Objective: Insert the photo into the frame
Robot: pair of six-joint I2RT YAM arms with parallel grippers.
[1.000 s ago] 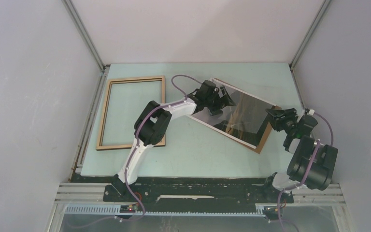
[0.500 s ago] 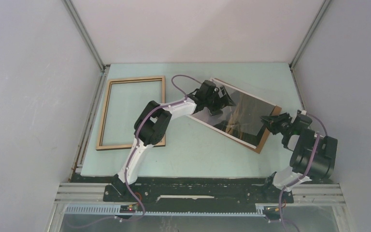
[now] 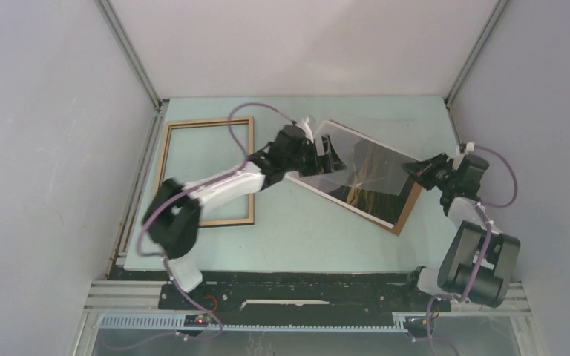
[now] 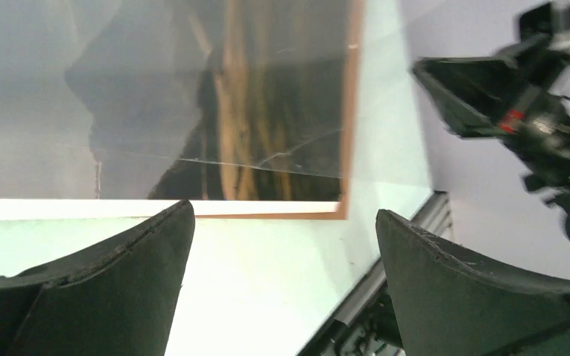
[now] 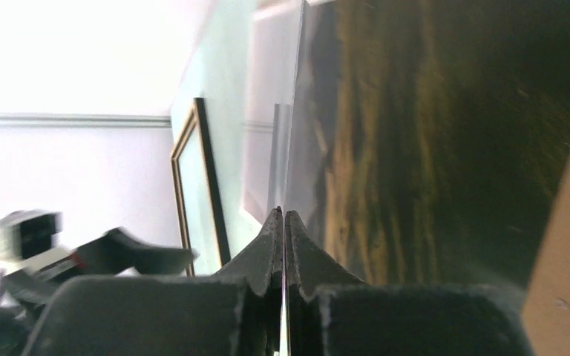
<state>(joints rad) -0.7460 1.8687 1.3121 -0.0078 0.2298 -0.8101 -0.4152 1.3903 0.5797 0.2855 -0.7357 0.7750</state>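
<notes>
The photo (image 3: 364, 174), a dark glossy landscape print, lies skewed at centre right on a brown backing board (image 3: 407, 211). My right gripper (image 3: 421, 169) is shut on a clear film over the photo, which runs edge-on up from the closed tips in the right wrist view (image 5: 283, 213). My left gripper (image 3: 328, 154) is open and empty over the photo's far left corner; its fingers (image 4: 119, 274) straddle bare table next to the print's white border (image 4: 59, 208). The frame (image 3: 165, 178), light tan wood, lies flat at the left.
Grey walls enclose the mat on three sides. A metal rail (image 3: 304, 285) runs along the near edge. The left arm's elbow (image 3: 174, 222) hangs over the frame's near left corner. The right arm shows in the left wrist view (image 4: 505, 89).
My right gripper reached in over the photo's right edge, then shut on the clear film over it. The left arm's elbow swung left and its gripper shifted slightly left.
</notes>
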